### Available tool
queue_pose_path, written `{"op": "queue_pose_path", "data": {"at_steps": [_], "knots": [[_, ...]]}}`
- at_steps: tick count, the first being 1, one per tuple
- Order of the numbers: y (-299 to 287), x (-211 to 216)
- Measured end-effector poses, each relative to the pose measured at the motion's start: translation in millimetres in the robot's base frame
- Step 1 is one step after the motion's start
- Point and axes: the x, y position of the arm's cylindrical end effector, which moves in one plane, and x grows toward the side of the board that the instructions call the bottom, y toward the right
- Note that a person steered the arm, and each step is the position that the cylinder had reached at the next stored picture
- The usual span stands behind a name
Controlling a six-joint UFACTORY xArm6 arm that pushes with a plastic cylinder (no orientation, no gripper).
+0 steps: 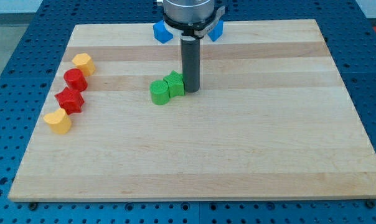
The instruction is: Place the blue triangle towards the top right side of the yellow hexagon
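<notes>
The yellow hexagon (82, 62) lies near the board's left edge, toward the view's top. Two blue blocks lie at the top centre, both partly hidden by the arm's head. The right one (216, 30) looks like the blue triangle. The left one (162, 31) looks like a cube. My tip (191, 91) rests on the board just right of a green block (175, 84) and seems to touch it. It is well below both blue blocks and far right of the yellow hexagon.
A second green block (159, 92) touches the first on its left. Below the hexagon, a curved column runs down the left side: a red block (75, 79), a red star-like block (70, 99) and a yellow heart-like block (58, 121).
</notes>
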Motion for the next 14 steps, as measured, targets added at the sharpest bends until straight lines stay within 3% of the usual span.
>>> {"op": "queue_pose_path", "data": {"at_steps": [1,2,3,5,6,8,11,12,14], "knots": [[51.2,-5.9],[119.1,-48.0],[144.2,-96.1],[136.8,-200.5],[115.1,-213.9],[67.4,-196.5],[62.3,-127.1],[60.1,-124.0],[-7.9,-124.0]]}}
